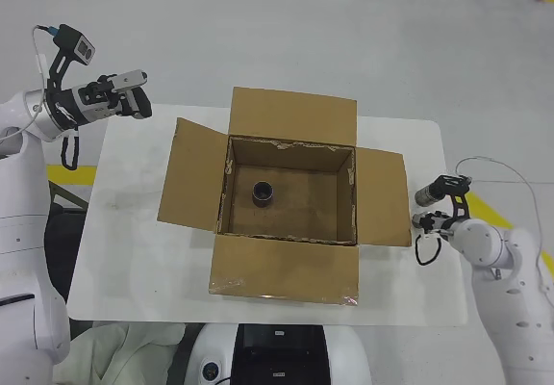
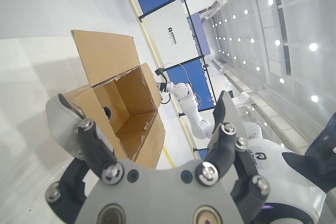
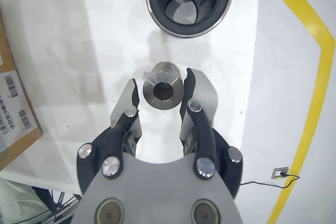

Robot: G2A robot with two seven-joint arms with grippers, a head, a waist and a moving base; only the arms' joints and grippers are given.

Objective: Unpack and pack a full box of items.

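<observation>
An open cardboard box (image 1: 287, 268) sits in the middle of the white table (image 1: 133, 250) with all four flaps folded outward. A single dark ringed cylinder (image 1: 263, 194) stands on its floor, toward the left wall. The right gripper (image 3: 160, 82) hangs at the table's right edge, just beside the box's right flap, pointing down at the tabletop. A small steel sleeve (image 3: 162, 95) stands on end between its fingers, bore facing up. The fingers are narrowly parted around it. A thin strip of table shows between one pad (image 3: 135, 95) and the steel, while the other pad lies at the sleeve's side (whether it actually touches cannot be told). So the sleeve is bracketed rather than clamped. Just beyond the fingertips and apart from the sleeve, a larger linear bearing (image 3: 189, 29) stands upright on the table. It has a black end ring and rows of small balls down its bore. Past the table edge a yellow floor line (image 3: 315, 93) runs by. The left gripper (image 2: 143, 108) is raised above the far left corner of the table, well apart from the box. It is turned sideways toward the box, with its fingers spread wide and nothing between them.
</observation>
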